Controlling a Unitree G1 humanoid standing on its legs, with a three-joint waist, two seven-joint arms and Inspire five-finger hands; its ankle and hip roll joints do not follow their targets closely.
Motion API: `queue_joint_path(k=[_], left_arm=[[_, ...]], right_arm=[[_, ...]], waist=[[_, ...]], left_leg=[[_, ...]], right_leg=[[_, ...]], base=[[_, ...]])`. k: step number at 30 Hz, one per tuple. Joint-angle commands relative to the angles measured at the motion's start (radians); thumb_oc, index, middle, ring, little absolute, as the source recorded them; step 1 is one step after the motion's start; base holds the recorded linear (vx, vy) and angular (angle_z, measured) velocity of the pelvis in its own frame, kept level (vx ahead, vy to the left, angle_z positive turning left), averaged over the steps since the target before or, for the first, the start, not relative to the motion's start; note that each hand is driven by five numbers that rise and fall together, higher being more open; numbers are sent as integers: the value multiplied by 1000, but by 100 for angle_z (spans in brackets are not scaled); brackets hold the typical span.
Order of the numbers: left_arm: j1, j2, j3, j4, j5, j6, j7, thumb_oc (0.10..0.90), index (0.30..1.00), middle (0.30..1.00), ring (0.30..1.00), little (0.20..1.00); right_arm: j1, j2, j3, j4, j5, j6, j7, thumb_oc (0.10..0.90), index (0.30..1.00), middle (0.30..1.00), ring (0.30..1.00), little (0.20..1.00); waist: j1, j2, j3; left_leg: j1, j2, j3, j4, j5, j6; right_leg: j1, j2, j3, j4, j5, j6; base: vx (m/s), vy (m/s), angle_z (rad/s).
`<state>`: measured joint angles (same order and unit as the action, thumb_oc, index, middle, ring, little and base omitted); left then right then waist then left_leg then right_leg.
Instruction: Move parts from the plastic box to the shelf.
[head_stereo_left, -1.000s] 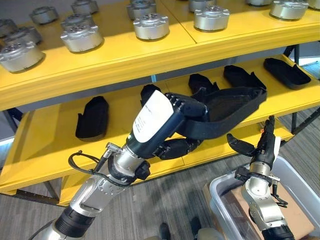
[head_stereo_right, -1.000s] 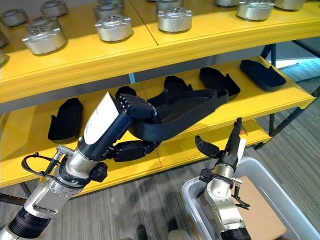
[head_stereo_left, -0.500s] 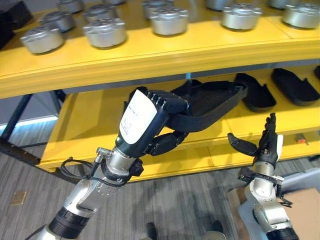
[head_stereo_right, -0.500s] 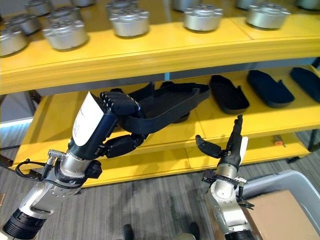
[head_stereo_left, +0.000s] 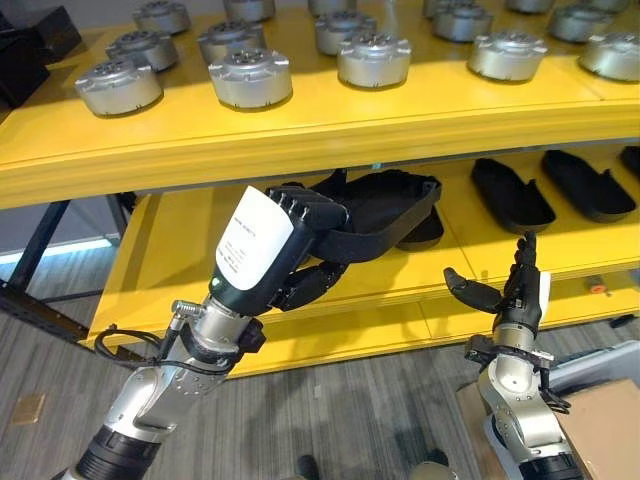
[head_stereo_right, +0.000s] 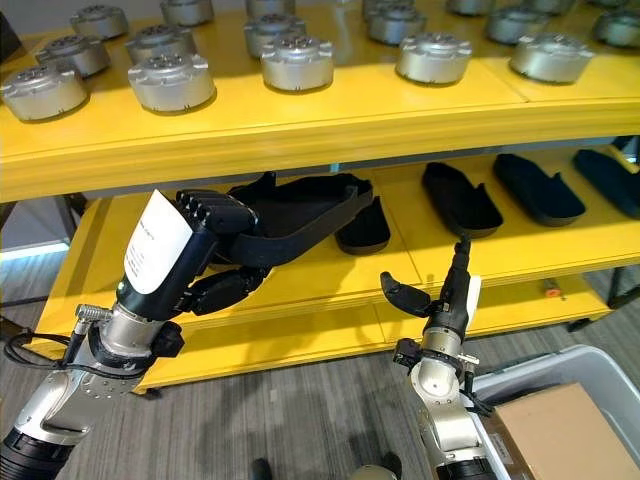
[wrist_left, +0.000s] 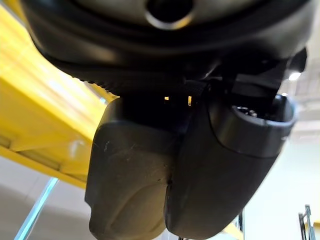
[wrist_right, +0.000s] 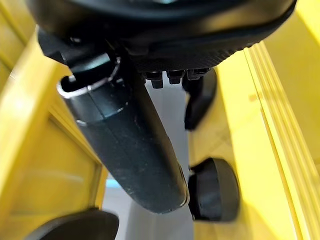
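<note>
This looks like a workshop or a factory storeroom. A big yellow shelf (head_stereo_left: 300, 130) holds rows of round silver metal parts (head_stereo_left: 373, 59) on top and flat black parts (head_stereo_left: 511, 194) lower down. The floor (head_stereo_right: 300, 400) is grey, and a grey plastic box (head_stereo_right: 540, 375) stands on it.

The shelf (head_stereo_left: 300, 140) boards look smooth, painted yellow. The round parts (head_stereo_left: 374, 59) above are dull silver metal. The held black tray part (head_stereo_left: 385, 205) looks matt plastic.
</note>
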<state>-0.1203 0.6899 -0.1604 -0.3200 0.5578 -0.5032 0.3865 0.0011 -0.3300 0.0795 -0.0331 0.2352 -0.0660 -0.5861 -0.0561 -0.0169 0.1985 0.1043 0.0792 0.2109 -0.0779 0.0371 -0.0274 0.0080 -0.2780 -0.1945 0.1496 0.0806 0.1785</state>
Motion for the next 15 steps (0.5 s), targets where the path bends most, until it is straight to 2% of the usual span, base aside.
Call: queue_joint_path(k=[1,2,3,4,5,8,9,11,15], left_arm=[[-90,-40,70,-86,-57,11,138,400,300,300,300,300],[-65,-47,95,-93,-45,21,162,400,300,300,300,300],[-46,-53,109,-98,-28,21,177,400,300,300,300,300],[-30,-62,121,-103,-14,22,192,400,300,300,300,300],[-27,-69,126,-106,-5,33,195,400,300,300,300,300],[-18,-63,129,-111,25,53,235,400,300,300,300,300],[-9,-65,131,-110,35,87,281,400,300,300,300,300],[-2,-65,141,-114,37,103,314,400,300,300,300,300],[19,-70,184,-132,63,109,381,400,300,300,300,300]], right_arm=[[-112,-63,-41,-81,-61,-134,60,900,1000,1000,1000,1000],[-106,-74,-42,-109,-62,-140,106,900,1000,1000,1000,1000],[-99,-80,-41,-135,-49,-141,131,900,1000,1000,1000,1000],[-81,-89,-39,-180,-49,-132,131,900,1000,1000,1000,1000],[-65,-96,-43,-212,-50,-128,137,900,1000,1000,1000,1000],[-46,-106,-38,-219,-68,-164,165,900,1000,1000,1000,1000],[-30,-124,-33,-255,-81,-176,174,900,1000,1000,1000,1000],[-12,-137,-40,-285,-99,-194,188,900,1000,1000,1000,1000],[20,-182,-56,-365,-172,-238,176,900,1000,1000,1000,1000]], waist=[[-3,26,-73],[-12,19,-70],[-24,19,-66],[-48,21,-62],[-59,17,-62],[-65,12,-56],[-72,10,-54],[-76,11,-50],[-81,13,-36]], left_leg=[[9,-66,-29,-3,-113,60],[22,-68,-35,-6,-125,58],[31,-68,-46,-7,-131,59],[38,-68,-68,-7,-146,65],[35,-70,-73,-6,-143,63],[26,-58,-70,15,-147,56],[22,-48,-52,23,-144,52],[12,-39,-45,35,-142,44],[-16,-10,-31,65,-136,23]], right_leg=[[-44,71,31,-34,4,-15],[-67,87,46,-120,29,-9],[-88,103,86,-154,52,-4],[-96,135,169,-167,46,6],[-98,143,194,-175,47,2],[-103,150,189,-150,27,-3],[-92,154,183,-136,3,-9],[-87,159,172,-122,-19,-18],[-82,156,144,-93,-62,-36]], base=[[232,-164,10],[256,-184,10],[345,-243,12],[288,-237,15],[233,-221,31],[164,-200,34],[110,-115,14],[108,-95,12],[56,-48,-1]])
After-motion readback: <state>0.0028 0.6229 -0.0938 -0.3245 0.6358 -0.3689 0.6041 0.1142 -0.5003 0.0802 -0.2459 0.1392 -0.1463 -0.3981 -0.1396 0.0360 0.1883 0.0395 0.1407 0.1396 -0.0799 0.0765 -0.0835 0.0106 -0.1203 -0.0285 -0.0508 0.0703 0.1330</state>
